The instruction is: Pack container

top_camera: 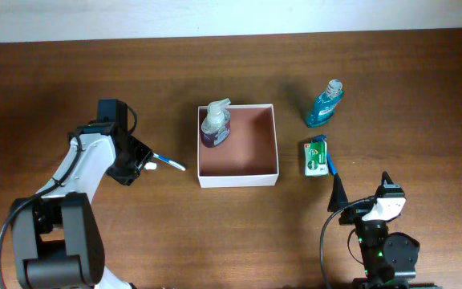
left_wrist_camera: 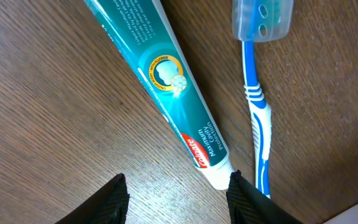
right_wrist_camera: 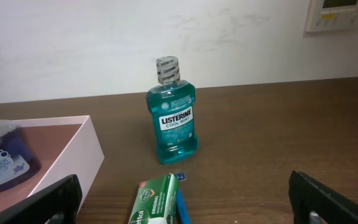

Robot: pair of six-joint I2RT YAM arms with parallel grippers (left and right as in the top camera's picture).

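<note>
One container (top_camera: 239, 178), two bottles (top_camera: 216, 127) (top_camera: 326, 104), one toothbrush, one razor, one toothpaste tube (left_wrist_camera: 166, 81), one green carton (top_camera: 315, 158)

Brown wood-grain counter (top_camera: 391, 88) carries: open white container (top_camera: 237, 178), upright Listerine bottle (right_wrist_camera: 172, 124), green Dettol box (top_camera: 315, 158), Colgate toothpaste tube (left_wrist_camera: 166, 81), capped blue toothbrush (left_wrist_camera: 257, 118).

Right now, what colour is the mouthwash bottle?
Teal-blue mouthwash bottle, clearest in the right wrist view.

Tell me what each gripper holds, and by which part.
Nothing is held. The left gripper is open, with the toothpaste tube and toothbrush lying loose before it; the right gripper is open and empty.
</note>
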